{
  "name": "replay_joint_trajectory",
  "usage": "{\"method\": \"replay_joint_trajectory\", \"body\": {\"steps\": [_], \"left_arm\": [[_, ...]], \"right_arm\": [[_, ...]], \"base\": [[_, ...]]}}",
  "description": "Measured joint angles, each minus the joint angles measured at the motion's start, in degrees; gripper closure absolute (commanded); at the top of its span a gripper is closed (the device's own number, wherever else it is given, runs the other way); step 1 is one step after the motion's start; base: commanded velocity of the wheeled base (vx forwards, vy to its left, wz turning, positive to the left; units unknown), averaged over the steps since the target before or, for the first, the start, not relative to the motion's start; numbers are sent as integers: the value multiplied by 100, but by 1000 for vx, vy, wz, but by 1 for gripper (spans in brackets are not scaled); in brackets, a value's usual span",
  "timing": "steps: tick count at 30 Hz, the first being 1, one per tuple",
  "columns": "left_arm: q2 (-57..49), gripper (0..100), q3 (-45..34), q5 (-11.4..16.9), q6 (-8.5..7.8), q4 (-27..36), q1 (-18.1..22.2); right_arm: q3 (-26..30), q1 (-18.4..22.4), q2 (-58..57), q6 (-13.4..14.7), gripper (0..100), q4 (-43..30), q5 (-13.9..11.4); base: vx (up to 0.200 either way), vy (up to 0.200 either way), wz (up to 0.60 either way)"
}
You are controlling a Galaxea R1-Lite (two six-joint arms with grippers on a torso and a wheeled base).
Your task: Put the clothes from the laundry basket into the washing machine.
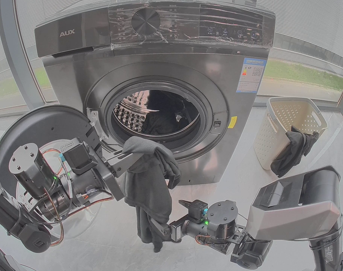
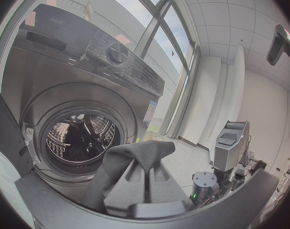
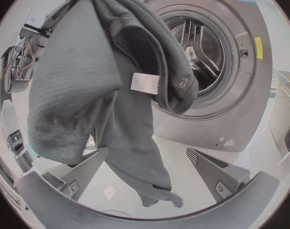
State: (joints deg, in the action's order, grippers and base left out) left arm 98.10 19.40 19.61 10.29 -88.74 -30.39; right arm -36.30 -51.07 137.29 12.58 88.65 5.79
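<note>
A dark grey garment [image 1: 149, 181] hangs from my left gripper [image 1: 131, 156], which is shut on its top edge just below the washing machine's round opening [image 1: 156, 113]. In the left wrist view the left gripper [image 2: 147, 168] pinches the garment [image 2: 141, 150] in front of the drum [image 2: 78, 137]. My right gripper [image 1: 156, 231] is low, at the garment's hanging end. It stands open [image 3: 146, 154], and the garment [image 3: 119, 112] dangles between its fingers [image 3: 100, 158]. Dark clothes [image 1: 162, 119] lie inside the drum. The white laundry basket [image 1: 288, 117] stands to the machine's right, with a dark cloth [image 1: 292, 153] draped over its rim.
The machine's door [image 1: 36, 130] is swung open to the left, right behind my left arm. Pale floor [image 1: 224, 192] lies between the machine, the basket and my right arm. Windows run behind the machine.
</note>
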Motion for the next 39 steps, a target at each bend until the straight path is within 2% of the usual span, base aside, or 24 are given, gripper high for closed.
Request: {"method": "replay_joint_trajectory", "body": {"steps": [8, 16, 21, 32, 39], "left_arm": [[30, 100, 37, 57, 77, -2, 32], [22, 100, 2, 116, 68, 0, 35], [13, 100, 0, 123, 63, -2, 32], [13, 100, -60, 123, 44, 0, -15], [16, 100, -68, 116, 49, 0, -20]], "right_arm": [[15, 29, -13, 13, 0, 2, 44], [50, 763, -96, -249, 0, 0, 83], [100, 1047, -243, -315, 0, 0, 56], [-388, 1096, -315, -330, 0, 2, 67], [-460, 857, -324, -325, 0, 0, -27]], "base": [[0, 0, 0], [0, 0, 0], [0, 0, 0], [0, 0, 0], [0, 0, 0]]}}
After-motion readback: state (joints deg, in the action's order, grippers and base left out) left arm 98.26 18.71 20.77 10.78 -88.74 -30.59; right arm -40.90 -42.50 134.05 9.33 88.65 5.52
